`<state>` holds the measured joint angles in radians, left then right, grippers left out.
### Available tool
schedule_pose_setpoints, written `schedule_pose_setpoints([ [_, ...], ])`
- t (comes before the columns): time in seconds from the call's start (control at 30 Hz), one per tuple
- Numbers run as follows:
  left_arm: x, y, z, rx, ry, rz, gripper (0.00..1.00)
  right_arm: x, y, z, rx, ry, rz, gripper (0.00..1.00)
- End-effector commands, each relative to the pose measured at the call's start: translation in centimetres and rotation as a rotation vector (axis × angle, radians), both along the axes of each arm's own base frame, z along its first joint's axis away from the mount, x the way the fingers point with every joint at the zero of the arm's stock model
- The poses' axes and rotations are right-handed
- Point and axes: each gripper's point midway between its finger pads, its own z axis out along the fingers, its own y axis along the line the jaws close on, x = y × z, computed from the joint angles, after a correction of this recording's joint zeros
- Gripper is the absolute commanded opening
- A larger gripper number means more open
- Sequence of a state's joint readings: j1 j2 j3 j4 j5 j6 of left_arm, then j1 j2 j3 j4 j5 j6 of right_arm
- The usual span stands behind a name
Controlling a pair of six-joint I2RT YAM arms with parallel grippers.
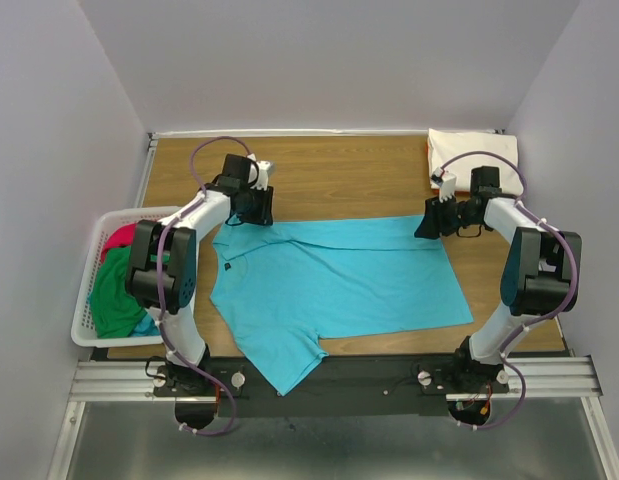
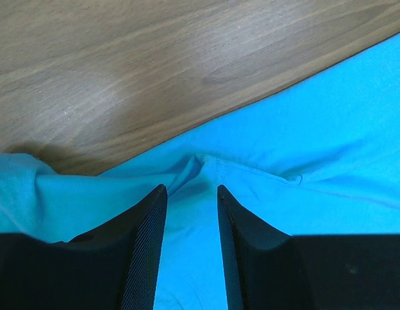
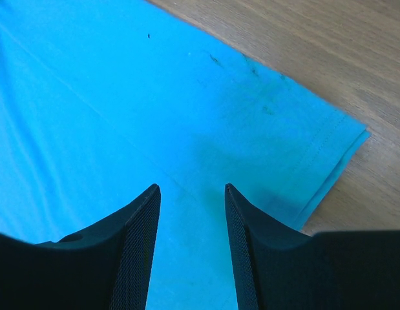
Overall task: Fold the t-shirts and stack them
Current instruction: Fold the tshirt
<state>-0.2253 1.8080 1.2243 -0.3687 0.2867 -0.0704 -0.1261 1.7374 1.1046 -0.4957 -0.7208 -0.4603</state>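
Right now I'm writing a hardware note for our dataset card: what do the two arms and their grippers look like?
The left arm and right arm have white links joined by bulky black joint housings, with a lilac cable looping along each. The left gripper and right gripper are black, with tapered fingers whose inner faces carry a fine mesh texture.

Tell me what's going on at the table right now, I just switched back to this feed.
A turquoise t-shirt lies spread out on the table. The left fingers stand open over its far left edge, where the cloth is slightly bunched. The right fingers stand open over its far right corner. Neither has pinched the cloth yet. A folded cream t-shirt sits at the table's far right corner. A red t-shirt and a green t-shirt wait in the basket on the left.
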Motion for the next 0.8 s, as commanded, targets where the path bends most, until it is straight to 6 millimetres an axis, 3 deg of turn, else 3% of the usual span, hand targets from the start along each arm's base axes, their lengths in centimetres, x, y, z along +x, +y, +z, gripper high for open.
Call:
schedule_pose_setpoints([
  [0.0,0.6,0.0,-0.5,0.038,0.011,-0.014,0.45,-0.7,0.4,0.2,0.024,0.015,0.004,0.52],
  [0.2,-0.6,-0.2,-2.1,0.041,0.066,-0.031,0.43,-0.6,0.3,0.3,0.019,0.01,0.002,0.52],
  [0.3,-1.0,-0.3,-2.3,0.039,0.072,-0.035,0.31,-0.6,0.2,0.2,0.017,0.011,0.001,0.52],
  [0.37,-1.0,-0.6,-1.8,0.025,0.065,-0.04,0.22,-0.6,0.2,0.2,0.016,0.011,0.002,0.52],
  [0.4,-1.0,-0.7,-1.6,0.018,0.062,-0.039,0.12,-0.6,0.2,0.2,0.014,0.011,0.001,0.52],
  [0.6,-2.1,-1.7,1.3,-0.044,0.025,-0.062,0.0,-0.7,0.1,0.0,0.005,0.011,0.002,0.52],
  [0.77,-4.5,-2.1,1.2,-0.077,0.049,-0.086,0.0,-0.7,0.1,0.2,0.002,0.007,0.0,0.52],
])
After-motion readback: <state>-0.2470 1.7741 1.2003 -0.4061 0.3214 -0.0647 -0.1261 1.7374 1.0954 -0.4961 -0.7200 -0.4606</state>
